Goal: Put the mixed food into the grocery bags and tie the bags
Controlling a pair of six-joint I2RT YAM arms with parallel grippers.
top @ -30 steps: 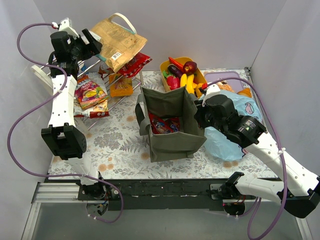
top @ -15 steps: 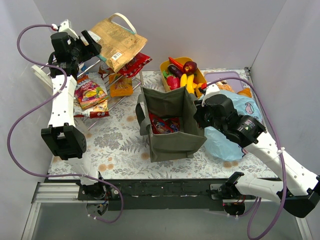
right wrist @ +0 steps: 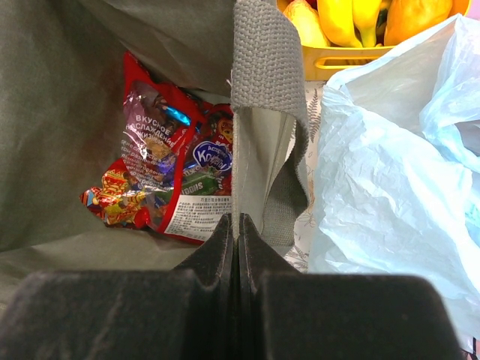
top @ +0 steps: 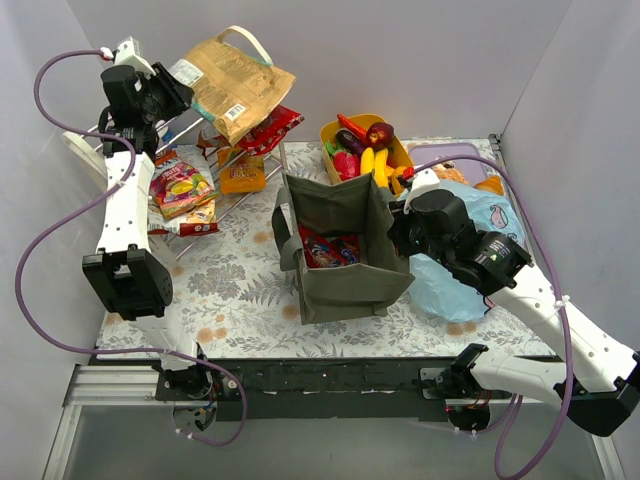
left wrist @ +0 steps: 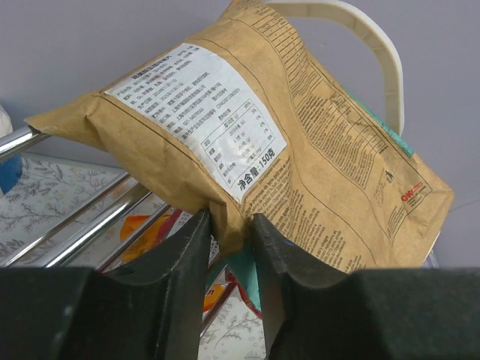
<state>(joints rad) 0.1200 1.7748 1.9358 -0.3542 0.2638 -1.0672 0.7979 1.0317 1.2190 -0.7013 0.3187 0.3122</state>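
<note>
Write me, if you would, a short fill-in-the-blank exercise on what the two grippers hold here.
1. The left gripper pinches the tan paper packet just below its ____ printed label.
2. The right gripper is shut on the rim of the tote, whose fabric is olive-____.
3. The snack packet inside the tote is mostly ____.
4. The bananas lie in a ____ tub.
Missing words: white; green; red; yellow.
</note>
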